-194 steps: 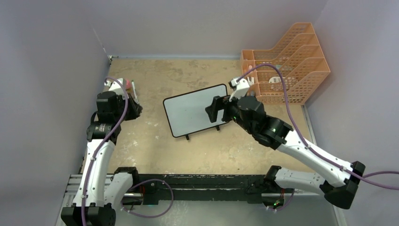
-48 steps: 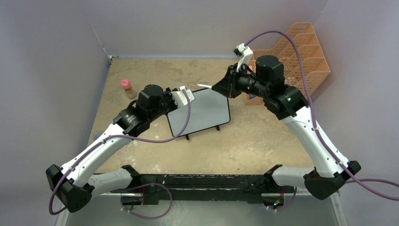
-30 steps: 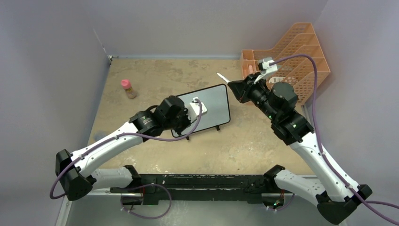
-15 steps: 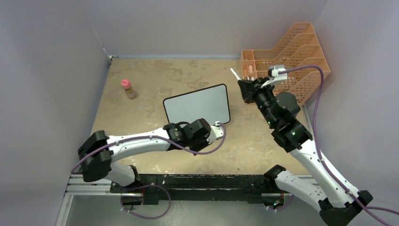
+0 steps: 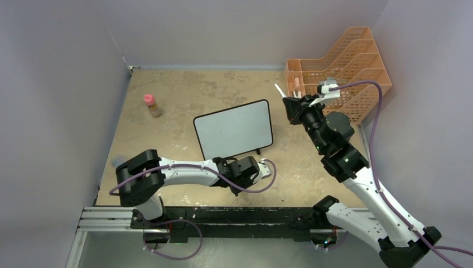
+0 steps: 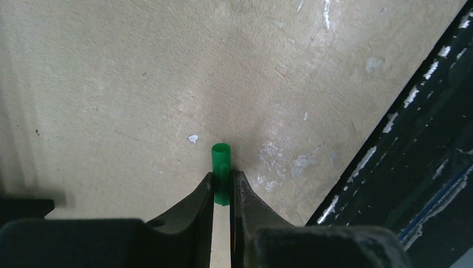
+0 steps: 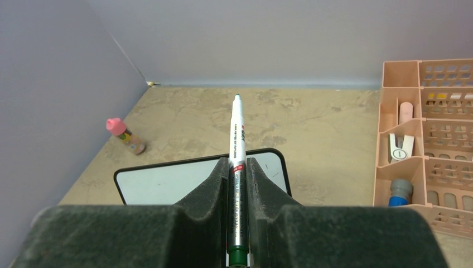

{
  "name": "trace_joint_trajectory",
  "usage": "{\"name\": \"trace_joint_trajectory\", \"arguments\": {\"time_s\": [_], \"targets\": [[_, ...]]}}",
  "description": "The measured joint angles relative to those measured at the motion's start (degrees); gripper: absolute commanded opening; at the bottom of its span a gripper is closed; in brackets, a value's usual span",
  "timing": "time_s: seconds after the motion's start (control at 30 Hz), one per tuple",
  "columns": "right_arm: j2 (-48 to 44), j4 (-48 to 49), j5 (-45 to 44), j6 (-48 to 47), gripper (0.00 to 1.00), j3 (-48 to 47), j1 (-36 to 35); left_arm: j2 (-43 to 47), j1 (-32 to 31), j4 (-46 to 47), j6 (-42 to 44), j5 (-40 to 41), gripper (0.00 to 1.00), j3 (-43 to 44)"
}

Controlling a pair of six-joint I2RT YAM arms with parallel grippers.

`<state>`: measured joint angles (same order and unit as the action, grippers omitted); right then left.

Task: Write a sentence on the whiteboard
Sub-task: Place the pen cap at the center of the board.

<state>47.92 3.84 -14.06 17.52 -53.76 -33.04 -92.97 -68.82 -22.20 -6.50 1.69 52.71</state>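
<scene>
Right gripper (image 7: 238, 163) clamped on marker (image 7: 237, 128), tip bare, pointing up and away. Whiteboard (image 7: 167, 181) lies below and ahead of it. Left gripper (image 6: 223, 181) pinches green cap (image 6: 221, 159) low over table (image 6: 111, 84). Risks: marker sliding back through jaws under pressure; whiteboard, held by nothing, skidding under strokes.

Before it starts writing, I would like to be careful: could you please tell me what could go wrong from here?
1. The right pincer grips the marker near its back end, so the long barrel might pivot or slip under writing pressure.
2. Nothing holds the whiteboard; the left pincer is off near the front edge of the table with the green cap, so the board may slide or tip when pressed.
</scene>
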Motion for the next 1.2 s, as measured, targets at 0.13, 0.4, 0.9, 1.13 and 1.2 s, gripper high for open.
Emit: {"name": "trace_joint_trajectory", "arguments": {"time_s": [0.13,0.4,0.9,1.13,1.2], "targets": [[-0.2,0.0,0.0,0.0,0.0,0.1,0.0,-1.7,-0.1,0.9,-0.2,0.7,0.23,0.1],[-0.7,-0.2,0.0,0.0,0.0,0.7,0.0,-1.8,-0.3,1.4,-0.6,1.7,0.4,0.1],[-0.7,-0.2,0.3,-1.0,0.0,0.7,0.0,10.0,3.3,-1.4,-1.5,3.1,0.56,3.9],[0.4,-0.2,0.3,-1.8,0.0,0.7,0.0,19.4,12.7,-1.3,-1.5,0.9,0.59,4.3],[0.9,-0.3,0.3,-2.2,0.0,0.7,0.0,21.6,15.5,-1.6,-1.5,0.2,0.6,4.3]]}}
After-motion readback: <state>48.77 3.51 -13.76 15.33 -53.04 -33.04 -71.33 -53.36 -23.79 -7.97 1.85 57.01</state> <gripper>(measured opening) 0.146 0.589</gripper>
